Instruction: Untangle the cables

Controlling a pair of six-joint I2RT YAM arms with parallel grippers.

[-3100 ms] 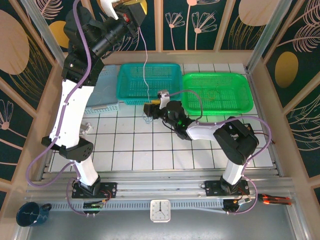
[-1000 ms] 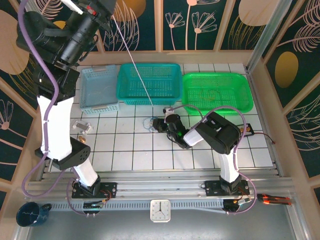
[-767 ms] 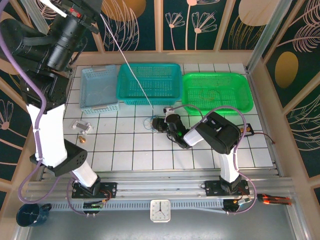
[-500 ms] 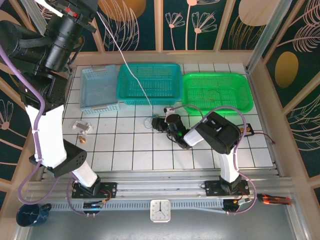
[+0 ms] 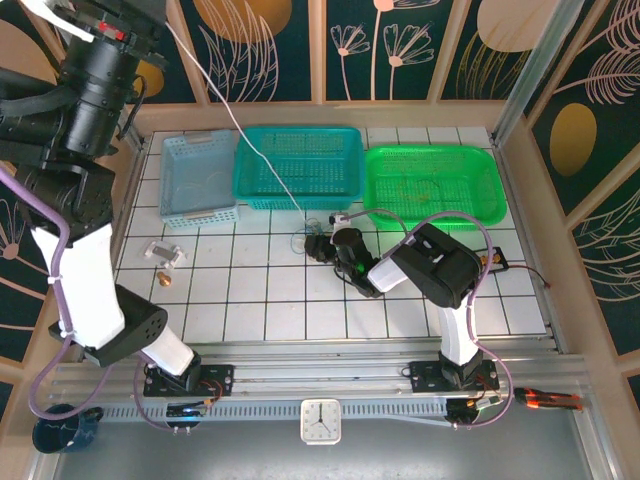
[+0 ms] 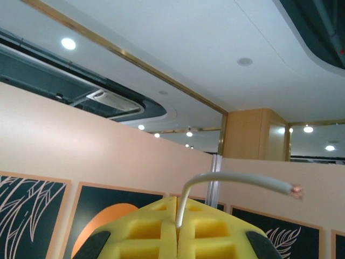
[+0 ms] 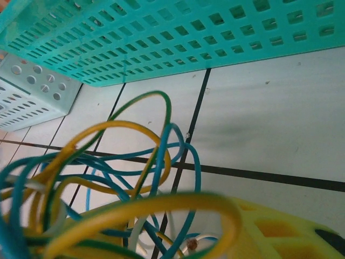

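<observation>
Knot [image 5: 303, 240]: small tangle of thin blue, yellow and green cable loops lay on the white tiled surface [image 5: 250, 290], just in front of the teal plastic mesh basket [image 5: 297, 200].
Whitish cable [image 6: 237, 177]: thin cord ran taut from the knot up to the raised left hand [image 6: 177, 229], whose yellow fingers were clenched on it, with a short tail poking out past them.
Right hand [image 5: 318, 246]: sat low at the knot with loops draped across its yellow finger; whether it gripped any strand could not be told.
Slip risk: with so little tail past the left fingers, a harder pull would probably draw the cord free.
Tightening risk: if the right hand pinned the wrong strand, or none, pulling could cinch the loops or lift the whole tangle off the surface.
Snag risk: the taut cord passed above the teal basket's near rim and could catch there if the left hand dropped.
Far edge: the teal basket, a pale blue perforated basket [image 5: 200, 214] and a bright green mesh basket [image 5: 430, 151] stood in a row close behind the knot, leaving little room that way.
Open room: bare tiles lay toward the arm bases and to the left, apart from a small clear piece and a smaller copper-coloured one beside it.
</observation>
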